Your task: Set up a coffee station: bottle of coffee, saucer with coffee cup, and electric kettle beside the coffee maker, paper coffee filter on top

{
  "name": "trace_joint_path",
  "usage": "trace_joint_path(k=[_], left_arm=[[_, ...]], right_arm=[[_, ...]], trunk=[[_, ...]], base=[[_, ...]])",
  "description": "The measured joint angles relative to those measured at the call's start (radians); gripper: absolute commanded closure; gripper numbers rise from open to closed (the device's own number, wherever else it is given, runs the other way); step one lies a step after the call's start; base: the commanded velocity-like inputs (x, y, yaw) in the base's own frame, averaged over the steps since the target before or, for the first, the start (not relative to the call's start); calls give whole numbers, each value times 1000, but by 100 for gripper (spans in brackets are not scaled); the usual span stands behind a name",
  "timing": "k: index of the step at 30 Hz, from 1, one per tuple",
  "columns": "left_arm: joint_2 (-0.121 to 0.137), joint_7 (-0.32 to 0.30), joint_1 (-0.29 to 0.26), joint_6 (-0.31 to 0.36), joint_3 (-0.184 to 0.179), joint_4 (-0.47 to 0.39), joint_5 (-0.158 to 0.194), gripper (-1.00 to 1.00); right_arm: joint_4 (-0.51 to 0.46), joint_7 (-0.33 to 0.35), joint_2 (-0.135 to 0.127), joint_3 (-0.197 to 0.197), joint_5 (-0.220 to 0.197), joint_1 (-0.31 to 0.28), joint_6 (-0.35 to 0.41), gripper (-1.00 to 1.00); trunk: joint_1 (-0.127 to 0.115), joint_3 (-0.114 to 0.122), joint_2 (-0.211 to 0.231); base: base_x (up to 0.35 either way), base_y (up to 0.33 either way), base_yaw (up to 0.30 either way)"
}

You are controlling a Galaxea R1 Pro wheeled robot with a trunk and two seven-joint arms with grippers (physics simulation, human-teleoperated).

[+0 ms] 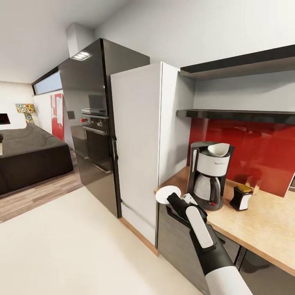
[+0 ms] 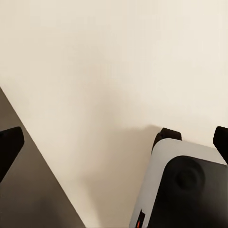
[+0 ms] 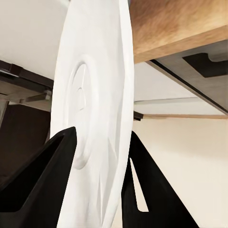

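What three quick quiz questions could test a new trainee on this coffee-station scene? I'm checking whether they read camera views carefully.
1. True or false: the paper filter already sits on top of the coffee maker.
2. What is the right gripper holding? A) a cup B) the saucer C) a kettle
3. Fill in: the coffee jar stands on the countertop beside the ______.

Key: 1 true. 2 B, the fingers pinch its rim, near the counter's end. 3 coffee maker.
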Motion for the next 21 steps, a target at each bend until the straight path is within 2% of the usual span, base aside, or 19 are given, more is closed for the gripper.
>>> trace_joint_path(k=[6, 11, 14, 18, 21], left_arm=[[-1, -1, 0, -1, 1, 1, 1, -100], [-1, 0, 0, -1, 0, -1, 1, -100], [2, 0, 0, 0, 0, -1, 1, -100], [1, 0, -1, -2, 0, -2, 0, -100], [2, 0, -1, -3, 0, -2, 0, -100]], right_arm=[[20, 0, 1, 1, 0, 0, 0, 100], [39, 0, 1, 0, -1, 0, -1, 100], [38, 0, 1, 1, -2, 0, 0, 100], [43, 0, 1, 1, -1, 0, -1, 100], [45, 0, 2, 1, 0, 0, -1, 100]], trunk=[[0, 0, 0], [0, 0, 0], [0, 0, 0], [0, 0, 0], [0, 0, 0]], base=[[0, 0, -11], [4, 16, -208], [74, 195, -255], [115, 263, -53], [35, 59, -38]])
